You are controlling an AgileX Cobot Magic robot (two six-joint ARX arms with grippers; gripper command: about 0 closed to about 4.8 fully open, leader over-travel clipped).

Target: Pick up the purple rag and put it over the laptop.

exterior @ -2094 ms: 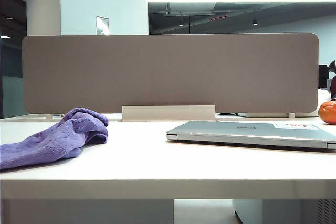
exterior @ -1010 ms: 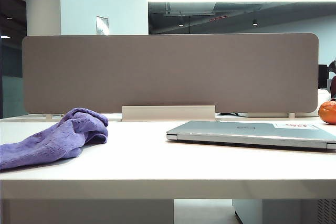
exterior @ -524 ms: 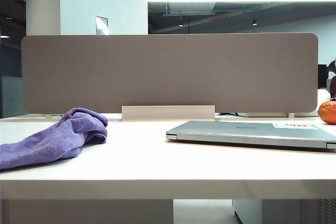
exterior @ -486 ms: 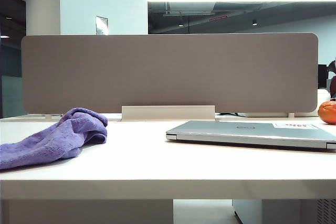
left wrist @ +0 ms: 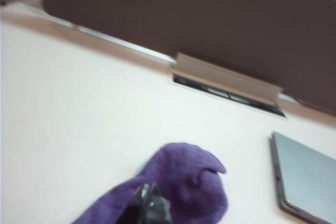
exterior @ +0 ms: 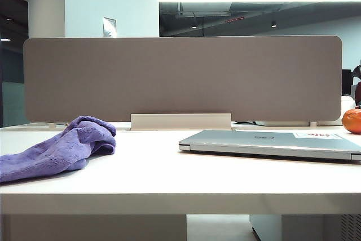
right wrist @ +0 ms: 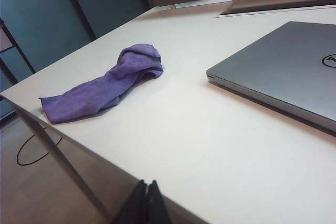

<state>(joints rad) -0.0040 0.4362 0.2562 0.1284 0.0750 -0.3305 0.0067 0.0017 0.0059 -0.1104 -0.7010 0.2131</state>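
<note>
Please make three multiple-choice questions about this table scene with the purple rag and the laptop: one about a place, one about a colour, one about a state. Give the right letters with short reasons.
1. Where does the purple rag lie?
A. on the table, left of the laptop
B. on the laptop's lid
C. on the floor

2. What colour is the round fruit at the right edge of the exterior view?
A. green
B. orange
C. purple

3. In what state is the laptop?
A. open, screen up
B. closed and flat
C. covered by the rag

Answers:
1 A: the rag lies bunched on the table, apart from the laptop.
2 B: the fruit is plainly orange.
3 B: the lid is down and bare; the left gripper and right gripper are both shut and hold nothing.
</note>
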